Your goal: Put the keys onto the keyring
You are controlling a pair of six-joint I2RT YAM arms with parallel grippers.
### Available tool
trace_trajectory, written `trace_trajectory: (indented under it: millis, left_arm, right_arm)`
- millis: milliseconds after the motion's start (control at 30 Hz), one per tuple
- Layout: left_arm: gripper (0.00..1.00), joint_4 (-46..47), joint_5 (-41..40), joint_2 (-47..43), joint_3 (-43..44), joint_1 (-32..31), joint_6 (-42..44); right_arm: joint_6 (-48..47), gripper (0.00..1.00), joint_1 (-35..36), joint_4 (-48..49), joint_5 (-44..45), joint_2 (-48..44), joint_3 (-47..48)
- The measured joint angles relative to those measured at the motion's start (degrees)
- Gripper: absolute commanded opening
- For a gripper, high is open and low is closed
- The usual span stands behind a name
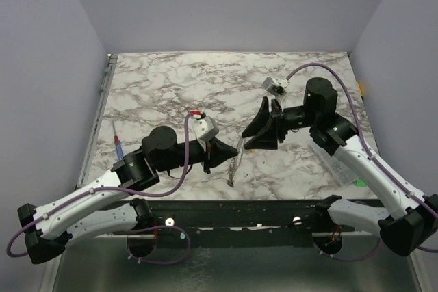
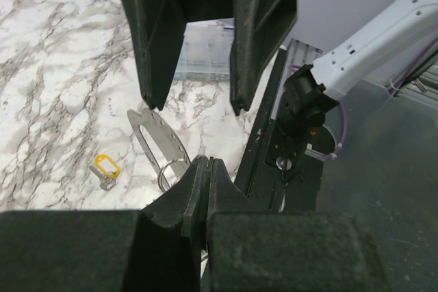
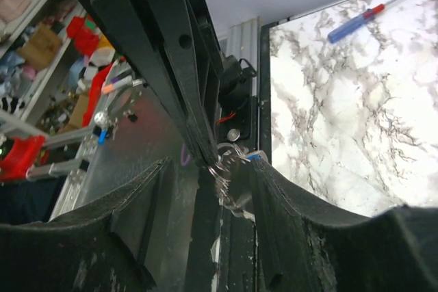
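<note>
Seen from above, two black-and-white robot arms meet over a marble-patterned table (image 1: 205, 80). The left gripper (image 1: 228, 150) has its jaws pressed fully together. In the right wrist view its tips appear to pinch the thin wire of the keyring (image 3: 226, 166), though the view there is crowded and dark. The right gripper (image 1: 252, 139) faces it from just beside, its two fingers standing apart with the keyring in the gap between them and nothing clamped.

A flat strap loop (image 2: 155, 138) hangs from the ring and slants down toward the table. A small blue piece (image 3: 254, 157) shows right beside the ring.

A yellow-tagged key (image 2: 106, 167) lies loose on the marble near the strap, apart from the ring. Any writing on its tag is too small to read.

A red-and-blue stick (image 1: 118, 143) lies at the table's left edge, well apart from both grippers.
</note>
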Motion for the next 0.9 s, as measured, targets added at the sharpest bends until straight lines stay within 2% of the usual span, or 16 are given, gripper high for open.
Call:
trace_trajectory:
  millis: [167,333,467,500,600,667,700,733,767,900]
  left_arm:
    - [0.0,-2.2,3.7,0.4,4.0,0.0,1.1]
    - [0.0,-2.6,4.9,0.4,5.9,0.0,1.1]
    - [0.0,-3.7,3.8,0.4,5.9,0.0,1.2]
    - [0.06,-4.0,2.9,0.3,5.9,0.0,1.2]
    - [0.41,-4.4,-3.9,0.0,5.0,-0.1,0.9]
    - [0.59,-5.5,-12.1,-0.2,3.6,-0.1,-1.1]
    - [0.78,-5.5,-12.1,-0.2,3.6,-0.1,-1.1]
    - [0.84,-6.3,-15.1,0.3,2.4,-0.1,-1.7]
    - [0.86,-6.8,-16.9,0.7,1.9,-0.1,-3.2]
    - [0.85,-9.8,-23.4,4.0,-0.7,-0.1,-10.1]
  right_arm:
    - [-5.7,0.53,0.0,-3.9,-6.7,2.2,3.8]
    - [-6.3,0.52,0.0,-3.3,-11.1,2.4,3.9]
    - [-6.0,0.59,0.0,-2.4,-10.3,2.4,3.0]
    - [-5.9,0.61,0.0,-2.4,-8.7,2.2,2.6]
    - [-5.0,0.64,0.0,-2.7,0.6,1.1,0.2]
    - [-4.3,0.67,0.0,-3.9,8.4,0.9,-1.3]
    - [-3.8,0.67,0.0,-4.5,11.1,1.1,-1.7]
    - [-3.3,0.69,0.0,-5.3,14.3,1.5,-2.2]
    - [-2.6,0.7,0.0,-6.3,17.3,2.0,-2.6]
    - [1.1,0.71,0.0,-9.9,26.4,4.7,-5.8]
